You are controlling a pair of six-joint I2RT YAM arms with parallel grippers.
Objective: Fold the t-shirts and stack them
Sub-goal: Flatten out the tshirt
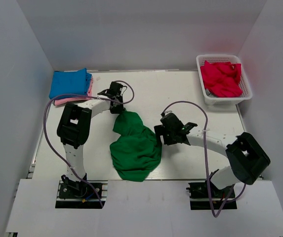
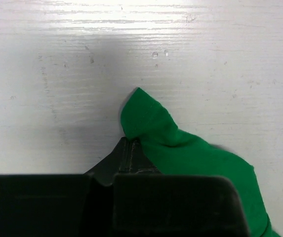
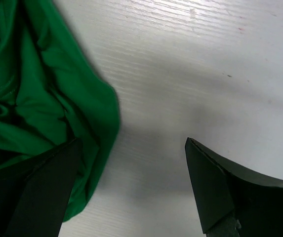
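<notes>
In the top view, four t-shirts are counted. One large dark green cloth t-shirt (image 1: pixel 136 145) lies crumpled at the centre of the white table (image 1: pixel 190 94), between the two arms. One folded blue t-shirt (image 1: pixel 69 83) is stacked on one pink t-shirt (image 1: pixel 61 101) at the far left corner. One red t-shirt (image 1: pixel 221 78) is bunched inside the single white plastic lattice basket (image 1: pixel 225 58) at the far right. The stack and the basket are shown in neither wrist view.

The state of each claw is resolved only in the wrist views. The left gripper (image 2: pixel 130 144) is seen pressed together on a pointed fold of the green t-shirt (image 2: pixel 181 153). The right gripper (image 3: pixel 131 145) is seen spread. One finger (image 3: pixel 47 192) overlaps the edge of the green t-shirt (image 3: pixel 32 89); contact cannot be determined. The gap between the fingers lies partly over the t-shirt's edge and partly over bare table.
</notes>
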